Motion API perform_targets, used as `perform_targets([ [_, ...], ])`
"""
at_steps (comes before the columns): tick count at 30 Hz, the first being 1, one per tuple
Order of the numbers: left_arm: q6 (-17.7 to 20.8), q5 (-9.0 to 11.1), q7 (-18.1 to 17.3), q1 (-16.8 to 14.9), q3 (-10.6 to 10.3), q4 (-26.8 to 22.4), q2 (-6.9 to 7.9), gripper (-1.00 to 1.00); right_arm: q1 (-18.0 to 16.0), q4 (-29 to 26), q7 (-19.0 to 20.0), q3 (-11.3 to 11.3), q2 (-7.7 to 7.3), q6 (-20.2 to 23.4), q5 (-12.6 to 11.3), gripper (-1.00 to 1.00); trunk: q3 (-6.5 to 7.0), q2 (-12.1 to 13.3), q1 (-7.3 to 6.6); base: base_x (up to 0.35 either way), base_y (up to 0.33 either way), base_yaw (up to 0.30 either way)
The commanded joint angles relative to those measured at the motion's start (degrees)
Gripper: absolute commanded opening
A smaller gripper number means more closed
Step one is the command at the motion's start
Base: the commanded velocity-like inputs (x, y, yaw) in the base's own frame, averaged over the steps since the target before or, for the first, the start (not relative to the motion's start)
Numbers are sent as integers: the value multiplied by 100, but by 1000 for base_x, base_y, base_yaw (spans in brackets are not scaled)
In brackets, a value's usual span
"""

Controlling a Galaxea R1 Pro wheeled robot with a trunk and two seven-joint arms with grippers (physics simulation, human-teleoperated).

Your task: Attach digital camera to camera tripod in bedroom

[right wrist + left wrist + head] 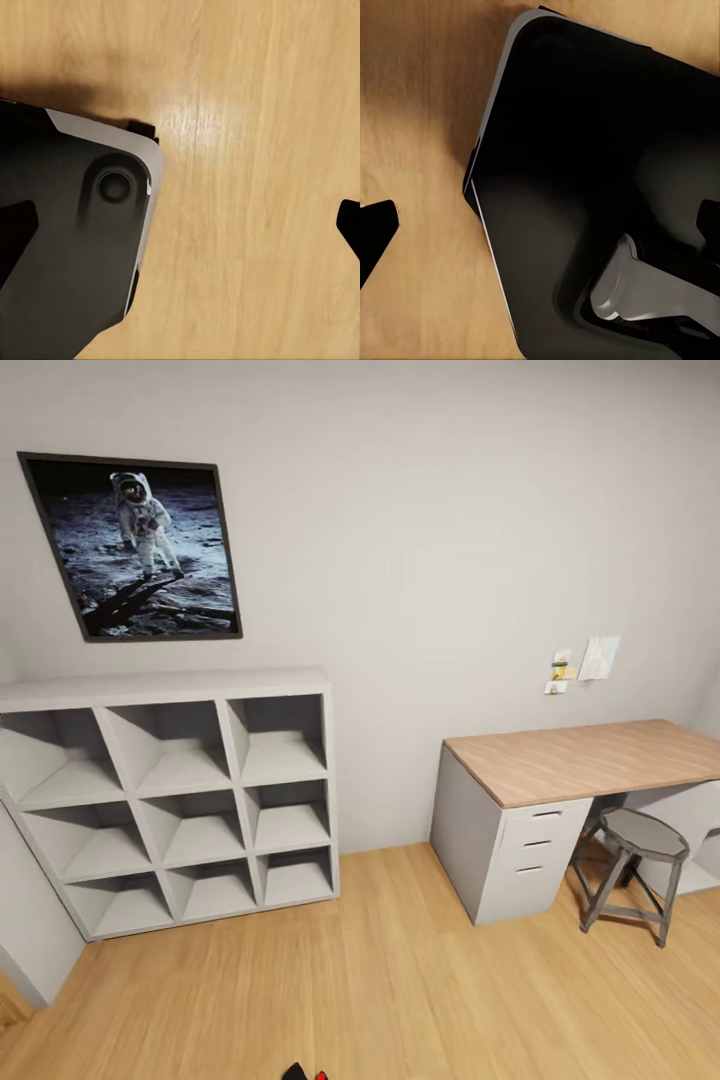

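Note:
I am facing a pale grey wall of the bedroom (430, 560) above a light wood floor (380, 980). The digital camera and the camera tripod are out of view. In the left wrist view my left gripper (540, 225) is open, its dark fingertips (375, 236) far apart over my own black base (585, 150) and the floor. In the right wrist view my right gripper (183, 229) is open too, with bare floor between its fingertips (351, 225) and a corner of the base (75, 240) beside it.
A white cube shelf (175, 800) stands against the wall at the left under a framed astronaut picture (135, 550). At the right is a wooden-top desk (590, 760) with white drawers and a grey stool (635, 870). A small black and red shape (306, 1073) pokes in at the bottom edge.

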Motion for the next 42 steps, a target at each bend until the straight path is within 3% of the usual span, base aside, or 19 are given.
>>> perform_targets([
  [1,-7,17,1,1,15,-8,-2,100,-9,18,3,-48,-4,-33,42,100,-11,-11,5,191,319,0],
  [20,-29,-3,-7,1,15,-14,-9,100,-9,18,3,-48,-1,-34,33,100,-11,-11,5,181,216,0],
  [42,-33,-18,-8,1,4,-16,-11,100,-9,18,3,-57,3,-35,-15,100,-11,-11,5,-91,4,0],
])
